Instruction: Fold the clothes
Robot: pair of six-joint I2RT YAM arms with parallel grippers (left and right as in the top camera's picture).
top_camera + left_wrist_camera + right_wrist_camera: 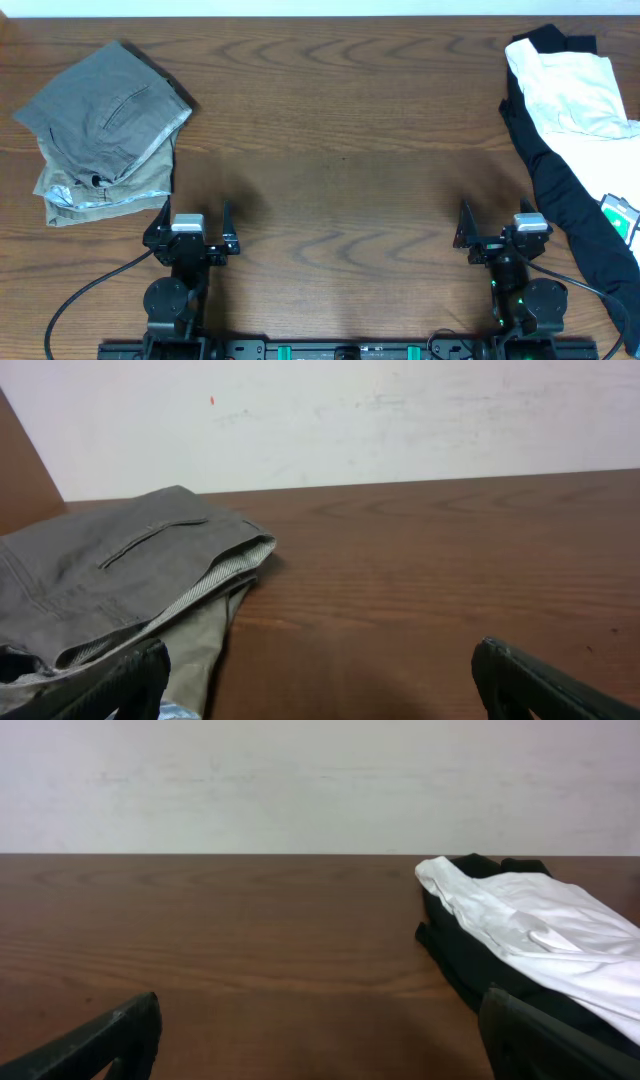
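Observation:
Folded grey trousers (105, 105) lie stacked on folded khaki trousers (110, 195) at the table's far left; both show in the left wrist view (110, 575). A crumpled white T-shirt (570, 90) lies on a long black garment (575, 215) at the right edge; a small green print (622, 215) shows there. Both show in the right wrist view (530, 920). My left gripper (195, 215) is open and empty at the front, just right of the trousers. My right gripper (500, 220) is open and empty, just left of the black garment.
The wooden table (340, 140) spans the view. A white wall (300, 780) stands behind its far edge. Black cables (80, 300) run from both grippers outward and down toward the front corners.

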